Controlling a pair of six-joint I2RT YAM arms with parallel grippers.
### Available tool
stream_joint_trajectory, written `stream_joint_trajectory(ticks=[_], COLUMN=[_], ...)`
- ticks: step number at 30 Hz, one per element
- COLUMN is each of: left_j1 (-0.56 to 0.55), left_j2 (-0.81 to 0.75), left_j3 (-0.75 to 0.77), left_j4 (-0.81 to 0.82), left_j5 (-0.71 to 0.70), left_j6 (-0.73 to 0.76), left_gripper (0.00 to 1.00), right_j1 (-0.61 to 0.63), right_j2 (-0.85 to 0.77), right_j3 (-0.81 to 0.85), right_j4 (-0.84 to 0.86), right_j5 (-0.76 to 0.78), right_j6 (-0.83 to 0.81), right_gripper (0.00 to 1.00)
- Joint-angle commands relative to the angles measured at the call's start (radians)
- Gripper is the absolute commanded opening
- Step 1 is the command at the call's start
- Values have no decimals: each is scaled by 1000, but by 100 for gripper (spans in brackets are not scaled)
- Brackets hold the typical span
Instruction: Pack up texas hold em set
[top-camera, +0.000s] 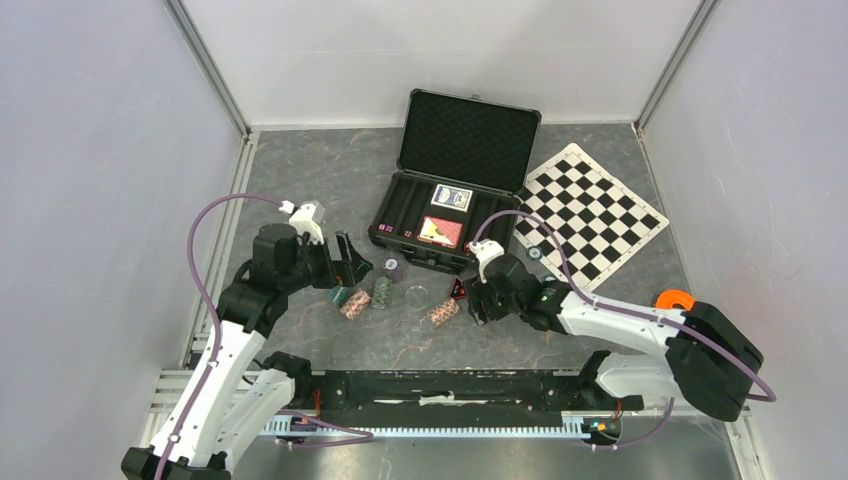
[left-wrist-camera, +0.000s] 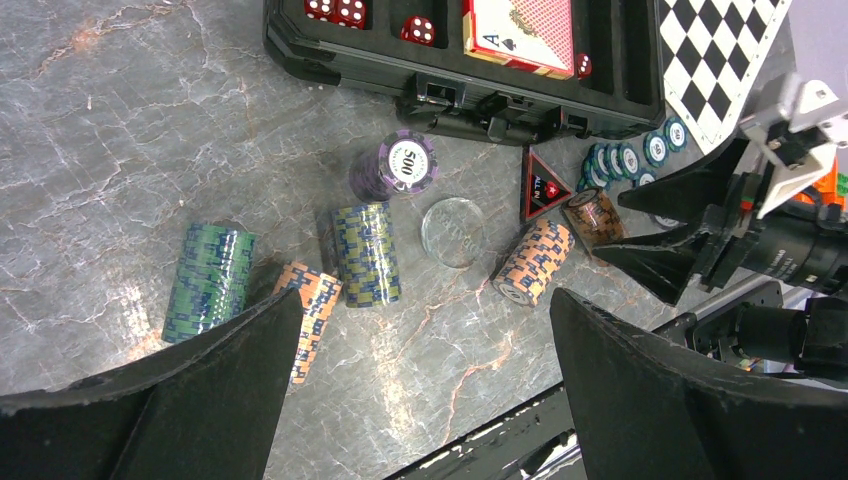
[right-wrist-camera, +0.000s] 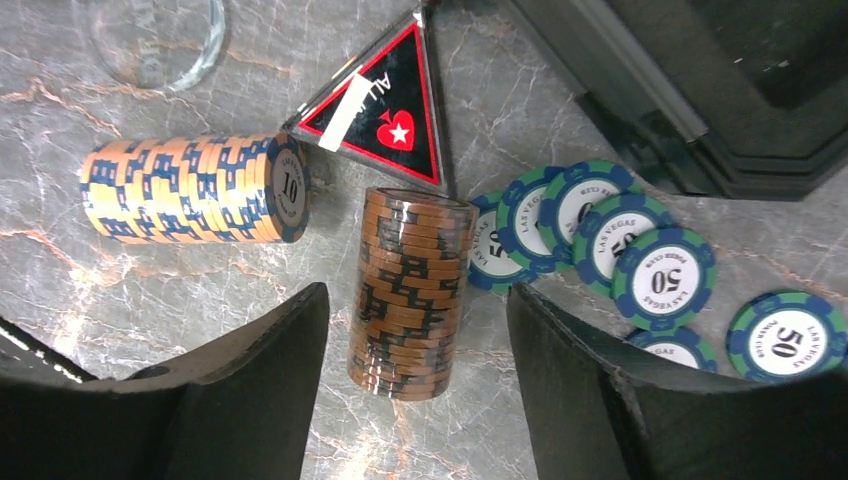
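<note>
- right tool (right-wrist-camera: 416, 300): partly open, astride brown chip stack (right-wrist-camera: 418, 240) lying sideways, not gripping yet
- left tool (left-wrist-camera: 425, 300): wide open, empty
- case (top-camera: 470, 140): open, 12 o'clock on counter (top-camera: 320, 180)
- risk: off-centre squeeze splays stack; finger clips teal chips (right-wrist-camera: 600, 235) at its 3 o'clock

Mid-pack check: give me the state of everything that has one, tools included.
case: open, lid raised
red deck: lying in the case
blue deck: lying in the case
dice: in the case
purple stack: upright
brown stack: on its side, not gripped
orange stack: on its side
teal chips: spilled flat, overlapping
left tool: open, empty
right tool: open, straddling the brown stack
</note>
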Motion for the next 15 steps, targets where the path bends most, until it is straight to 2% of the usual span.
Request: stream_joint_trajectory(ticks=[1,7,15], left_j1=[-1,-1,-1], left_j2=[-3,-1,5], left_j3=[6,6,6], left_j4=[35,34,34], left_j5=[30,28,26], left_j6=[39,38,37], left_gripper=[100,100,100], right_j1=[12,13,13], right_j2=[46,73,-30], right_j3=[22,49,177], right_j4=[44,13,-130], right_j5=[21,32,95], right_j6=[25,20,-12], right_gripper=[69,54,48])
